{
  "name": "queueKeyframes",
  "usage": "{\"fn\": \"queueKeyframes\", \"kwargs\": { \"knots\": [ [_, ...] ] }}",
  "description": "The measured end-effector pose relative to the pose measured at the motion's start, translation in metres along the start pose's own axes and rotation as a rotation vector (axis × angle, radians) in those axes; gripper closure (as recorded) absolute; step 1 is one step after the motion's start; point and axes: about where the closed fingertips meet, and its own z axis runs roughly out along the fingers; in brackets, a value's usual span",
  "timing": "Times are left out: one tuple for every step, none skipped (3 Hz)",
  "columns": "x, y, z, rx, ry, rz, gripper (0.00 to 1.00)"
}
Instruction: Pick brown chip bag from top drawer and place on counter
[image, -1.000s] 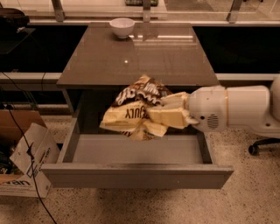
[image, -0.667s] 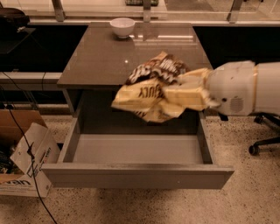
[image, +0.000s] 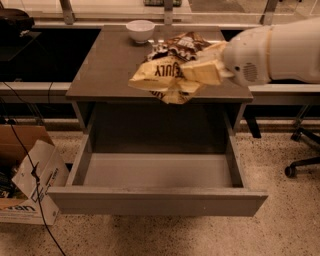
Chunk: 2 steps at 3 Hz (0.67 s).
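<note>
Okay, so starting with the big stuff: the table (image: 110, 65) sits where it did. The top drawer (image: 155, 175) under it is pulled right out, with nothing we can see left inside.

What's changed in the last second is the white arm (image: 285, 47) coming in from the right. It's gone up and back, so the brown chip bag (image: 162, 75) that was hanging over the drawer opening is now above the table's front edge, right of the middle. We reckon that means the pick is done and only the put-down is left. Whether the bag is clear of the surface or touching it, we can't tell.

The hand (image: 200, 62) is pinched on the bag's right side, so the bag sticks out to its left, all crumpled. The little white bowl (image: 140, 30) sits at the back edge, apart from the bag.
</note>
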Motion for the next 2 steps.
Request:
{"fn": "queueKeyframes", "kwargs": {
  "knots": [
    [-0.006,-0.030,0.044,-0.043,0.027,-0.001,1.00],
    [-0.006,-0.065,0.107,-0.114,0.045,0.026,0.97]
  ]
}}
